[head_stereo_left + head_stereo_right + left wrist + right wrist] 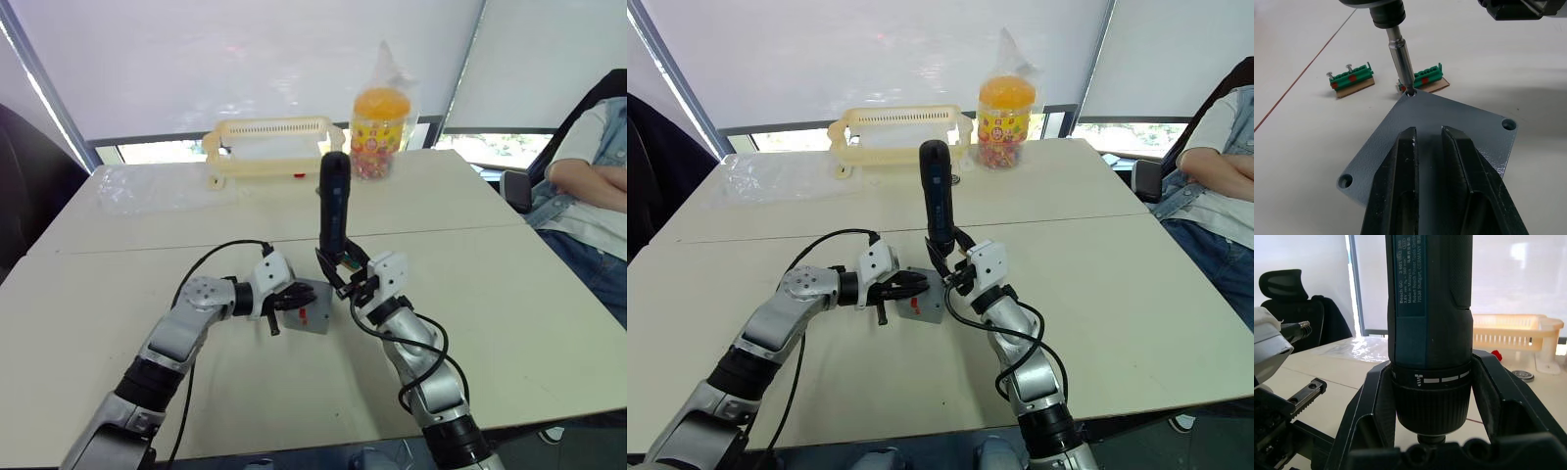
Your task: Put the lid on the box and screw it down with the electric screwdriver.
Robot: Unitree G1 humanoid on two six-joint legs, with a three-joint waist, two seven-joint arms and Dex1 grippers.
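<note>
The grey lid lies on top of the box, whose wall shows under the lid's edge. My left gripper is shut, its fingers close together and lying flat on the lid. The black electric screwdriver stands upright, and my right gripper is shut on its lower body. Its metal bit sits in the lid's far corner hole. The other corner holes look empty.
Two green screw holders lie on the table just beyond the lid. Farther back are a yellow basket, a jar with an orange lid and a clear plastic bag. A person sits at the right.
</note>
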